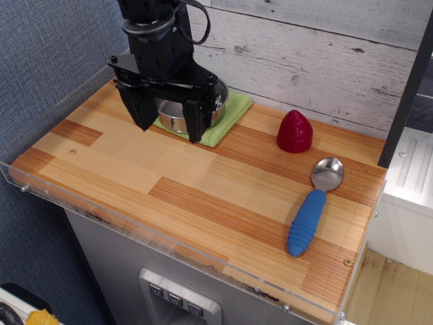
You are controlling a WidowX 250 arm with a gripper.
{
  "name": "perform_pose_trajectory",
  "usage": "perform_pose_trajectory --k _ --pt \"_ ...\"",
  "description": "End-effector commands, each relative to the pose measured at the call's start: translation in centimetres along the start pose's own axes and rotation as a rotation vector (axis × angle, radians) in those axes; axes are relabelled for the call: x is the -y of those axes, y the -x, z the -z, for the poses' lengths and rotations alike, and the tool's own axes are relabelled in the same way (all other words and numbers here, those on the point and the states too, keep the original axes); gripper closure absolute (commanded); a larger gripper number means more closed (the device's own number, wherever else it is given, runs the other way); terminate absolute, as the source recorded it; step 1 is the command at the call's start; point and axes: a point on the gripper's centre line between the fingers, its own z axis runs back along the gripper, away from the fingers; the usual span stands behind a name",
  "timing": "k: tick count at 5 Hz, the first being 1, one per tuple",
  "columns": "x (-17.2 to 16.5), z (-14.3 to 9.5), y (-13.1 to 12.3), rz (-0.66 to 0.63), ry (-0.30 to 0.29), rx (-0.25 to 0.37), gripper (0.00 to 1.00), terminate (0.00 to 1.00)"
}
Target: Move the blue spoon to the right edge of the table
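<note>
The blue spoon (pixel 312 208) lies flat on the table (pixel 203 196) near its right edge, ribbed blue handle toward the front, shiny metal bowl toward the back. My gripper (pixel 169 120) hangs over the back left of the table, in front of the pot, far from the spoon. Its two black fingers (pixel 141 108) are spread apart with nothing between them.
A steel pot (pixel 196 108) stands on a green cloth (pixel 226 118) at the back left, partly hidden by my gripper. A red cone-shaped object (pixel 295 131) stands at the back right, just behind the spoon's bowl. A clear acrylic rim (pixel 169 247) runs along the front edge.
</note>
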Motion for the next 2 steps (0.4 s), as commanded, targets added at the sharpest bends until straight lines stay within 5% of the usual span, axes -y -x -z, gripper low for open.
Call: perform_pose_trajectory --k 1,2 --pt "0.11 -0.72 -0.45 0.081 -0.023 0.006 0.00 0.00" --pt "0.11 -0.72 -0.45 0.081 -0.023 0.006 0.00 1.00"
